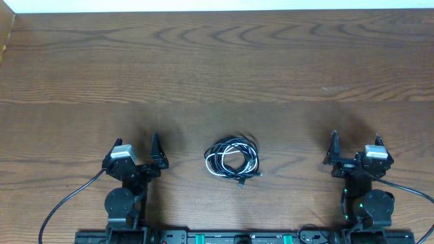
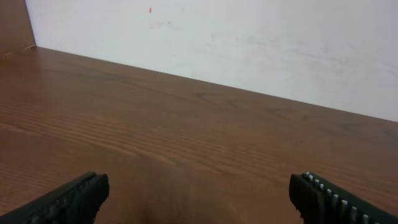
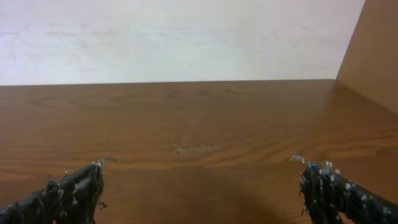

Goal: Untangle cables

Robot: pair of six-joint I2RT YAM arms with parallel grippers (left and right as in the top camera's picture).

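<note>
The cables lie in one tangled coil of thin black and white cords near the table's front middle, with a small plug end sticking out at the coil's front. My left gripper rests to the left of the coil, apart from it, and is open. On the other side, my right gripper is also open and clear of the coil. In the left wrist view the left gripper holds nothing between its wide-spread fingers. The right gripper likewise frames only bare wood. Neither wrist view shows the cables.
The wooden table stretches back to a white wall. A wooden side panel rises at the right edge and another at the left. Thick black arm wires trail by the arm bases.
</note>
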